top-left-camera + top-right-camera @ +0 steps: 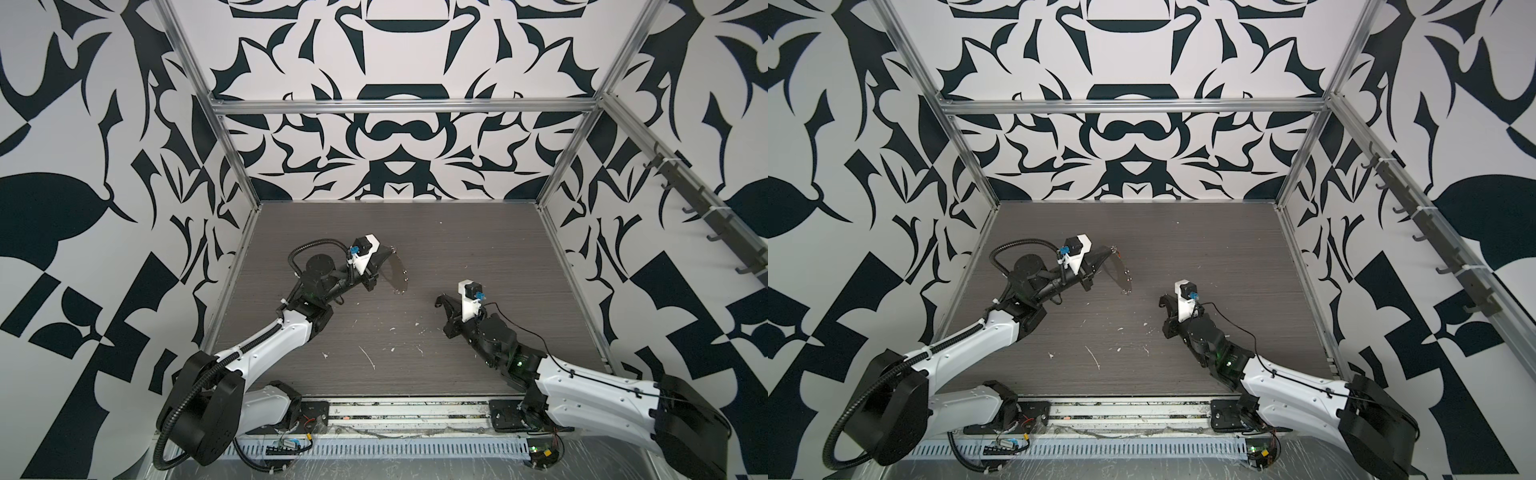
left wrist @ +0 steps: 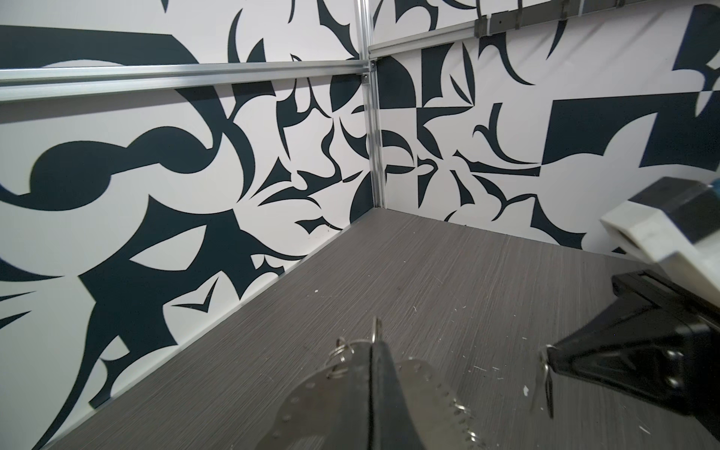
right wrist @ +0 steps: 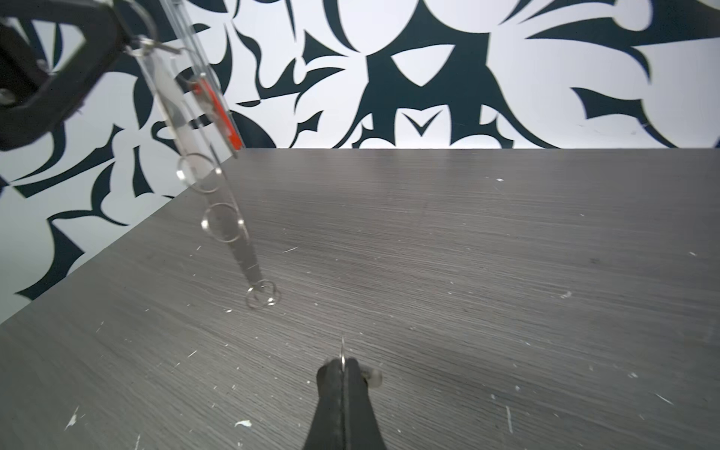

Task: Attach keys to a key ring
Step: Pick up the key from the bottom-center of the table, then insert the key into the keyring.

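The key ring (image 1: pixel 397 274) is a see-through grey disc held up on edge above the table, near the centre in both top views. My left gripper (image 1: pixel 390 249) is shut on its upper rim (image 2: pixel 319 397). Small loops (image 3: pixel 224 222) line its rim, and a red-orange tag (image 3: pixel 218 113) shows beside it. My right gripper (image 1: pixel 439 300) hovers to the right, apart from the disc, and is shut on a thin metal ring (image 3: pixel 343 350). Slim silver keys (image 2: pixel 541 389) hang under it. The black tag is out of view.
White scraps and flecks (image 1: pixel 368 357) lie on the grey wood-grain table (image 1: pixel 478 257) in front of both arms. Patterned walls with aluminium posts (image 1: pixel 232 166) close in three sides. A rail of dark hooks (image 1: pixel 706 208) runs along the right wall.
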Motion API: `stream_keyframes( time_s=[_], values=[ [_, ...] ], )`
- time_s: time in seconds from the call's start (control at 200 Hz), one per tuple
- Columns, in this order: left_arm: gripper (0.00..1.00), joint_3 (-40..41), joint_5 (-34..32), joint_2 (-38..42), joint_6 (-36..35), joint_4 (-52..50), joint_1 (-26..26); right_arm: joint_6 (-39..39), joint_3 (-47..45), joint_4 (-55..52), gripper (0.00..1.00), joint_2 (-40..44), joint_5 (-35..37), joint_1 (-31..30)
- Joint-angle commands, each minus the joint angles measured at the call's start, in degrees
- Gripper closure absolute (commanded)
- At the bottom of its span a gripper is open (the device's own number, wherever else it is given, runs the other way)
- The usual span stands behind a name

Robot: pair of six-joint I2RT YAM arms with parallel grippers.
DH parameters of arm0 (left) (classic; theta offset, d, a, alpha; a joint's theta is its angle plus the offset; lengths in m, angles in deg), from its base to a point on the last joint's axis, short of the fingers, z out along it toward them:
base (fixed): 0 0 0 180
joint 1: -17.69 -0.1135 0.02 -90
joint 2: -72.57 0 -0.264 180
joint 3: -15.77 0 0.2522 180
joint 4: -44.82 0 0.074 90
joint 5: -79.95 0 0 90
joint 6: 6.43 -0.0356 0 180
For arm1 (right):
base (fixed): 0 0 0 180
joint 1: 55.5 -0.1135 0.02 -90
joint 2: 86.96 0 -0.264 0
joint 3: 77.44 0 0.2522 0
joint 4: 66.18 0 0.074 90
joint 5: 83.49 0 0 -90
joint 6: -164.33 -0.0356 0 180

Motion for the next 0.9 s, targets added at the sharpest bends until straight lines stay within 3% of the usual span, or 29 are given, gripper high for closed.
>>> stream_keyframes(
  time_s=[0.0,0.32,0.56,0.69,0.895],
  values=[
    [1.00,-1.2,5.5,0.9,-1.2,1.5,-0.1,-2.0,-0.7,1.9,1.00,4.7,4.1,0.3],
    [1.00,-2.7,15.0,-0.4,-3.7,0.5,1.6,2.8,1.5,-7.6,1.00,18.5,1.9,0.2],
    [1.00,-3.2,15.3,0.3,-12.3,-4.9,6.9,8.5,9.4,-14.2,1.00,15.1,-8.7,0.2],
    [1.00,-3.2,12.1,0.7,-16.4,-7.2,9.7,9.3,11.2,-14.1,1.00,12.7,-10.8,0.2],
    [1.00,-2.9,13.2,0.8,-18.9,-7.8,11.1,11.6,10.9,-12.1,1.00,11.2,-13.9,0.2]
  ],
)
